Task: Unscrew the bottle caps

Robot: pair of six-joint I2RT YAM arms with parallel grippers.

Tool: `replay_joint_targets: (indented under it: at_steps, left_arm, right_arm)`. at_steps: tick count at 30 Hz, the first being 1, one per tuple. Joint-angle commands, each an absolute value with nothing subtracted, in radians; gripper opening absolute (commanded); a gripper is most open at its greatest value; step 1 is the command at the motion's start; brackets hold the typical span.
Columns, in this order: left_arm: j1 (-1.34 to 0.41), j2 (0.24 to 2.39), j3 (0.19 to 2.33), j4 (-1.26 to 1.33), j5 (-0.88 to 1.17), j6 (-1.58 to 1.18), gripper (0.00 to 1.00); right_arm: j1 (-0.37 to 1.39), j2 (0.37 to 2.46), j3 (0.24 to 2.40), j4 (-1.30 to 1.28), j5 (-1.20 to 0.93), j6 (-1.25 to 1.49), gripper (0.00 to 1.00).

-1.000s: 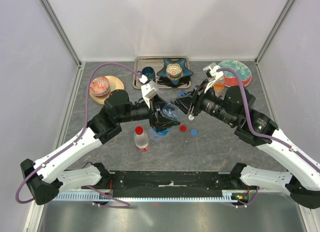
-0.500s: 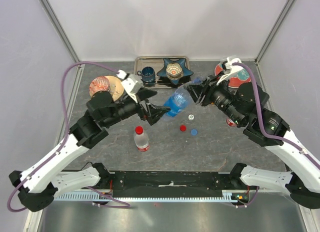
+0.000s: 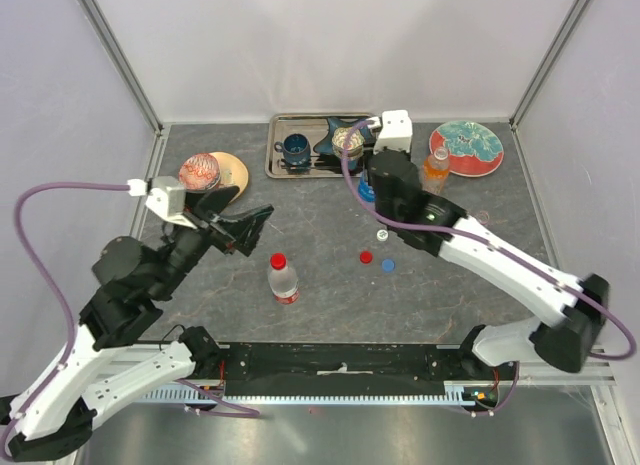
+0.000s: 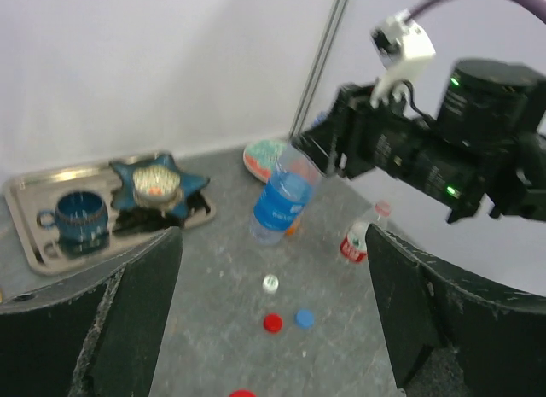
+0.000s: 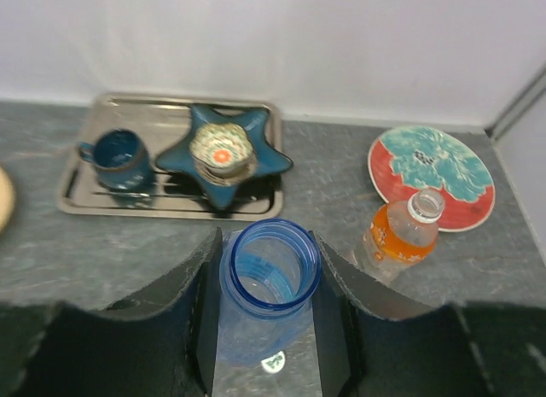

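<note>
Right wrist view: right gripper (image 5: 269,327) clamped on the uncapped blue-tinted plastic bottle (image 5: 270,282), mouth up, in front of the steel tray (image 5: 85,196). Top view: left gripper (image 3: 250,227) jaws wide, empty. White round screw cap (image 3: 382,234), red cap (image 3: 366,256) and blue cap (image 3: 387,266) lie loose on the grey table (image 3: 470,295). Red-capped clear bottle (image 3: 283,279) stands nearby.

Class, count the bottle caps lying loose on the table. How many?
3: a white cap, a red cap and a blue cap, clustered mid-table, right of the capped bottle. Others may be hidden.
</note>
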State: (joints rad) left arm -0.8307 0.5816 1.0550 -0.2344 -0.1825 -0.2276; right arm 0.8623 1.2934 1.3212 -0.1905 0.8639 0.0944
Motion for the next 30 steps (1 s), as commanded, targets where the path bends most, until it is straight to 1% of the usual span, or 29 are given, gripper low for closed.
replay_joint_targets:
  at_steps: [1,5,10,14,18,21,23,27,30]
  left_arm:
    - [-0.828,0.591,0.973,-0.282,-0.226,-0.314,0.93]
    - [-0.828,0.549,0.934,-0.299,-0.242,-0.328,0.93]
    - [-0.828,0.500,0.897,-0.301,-0.248,-0.330,0.93]
    - [-0.828,0.491,0.891,-0.327,-0.258,-0.327,0.93]
    - [-0.828,0.485,0.887,-0.354,-0.265,-0.331,0.93]
    - [-0.828,0.492,0.885,-0.353,-0.262,-0.334,0.93]
    - [-0.828,0.500,0.887,-0.351,-0.258,-0.336,0.93]
    - [-0.828,0.523,0.885,-0.338,-0.247,-0.336,0.93]
    - [-0.828,0.528,0.885,-0.333,-0.242,-0.334,0.93]
  right_arm:
    - [0.801,1.425,1.324,-0.042,0.974,0.078,0.27]
    - [0.746,1.522,1.313,0.033,0.988,0.066,0.25]
    - [0.687,1.638,1.290,0.159,1.020,0.034,0.26]
    - [0.650,1.718,1.308,0.170,1.016,0.067,0.29]
    - [0.621,1.758,1.328,0.120,0.957,0.155,0.30]
    - [0.614,1.788,1.347,0.101,0.957,0.175,0.32]
    - [0.607,1.801,1.351,0.097,0.950,0.187,0.35]
    - [0.594,1.816,1.362,0.071,0.936,0.213,0.37]
    - [0.592,1.813,1.361,0.049,0.920,0.222,0.45]
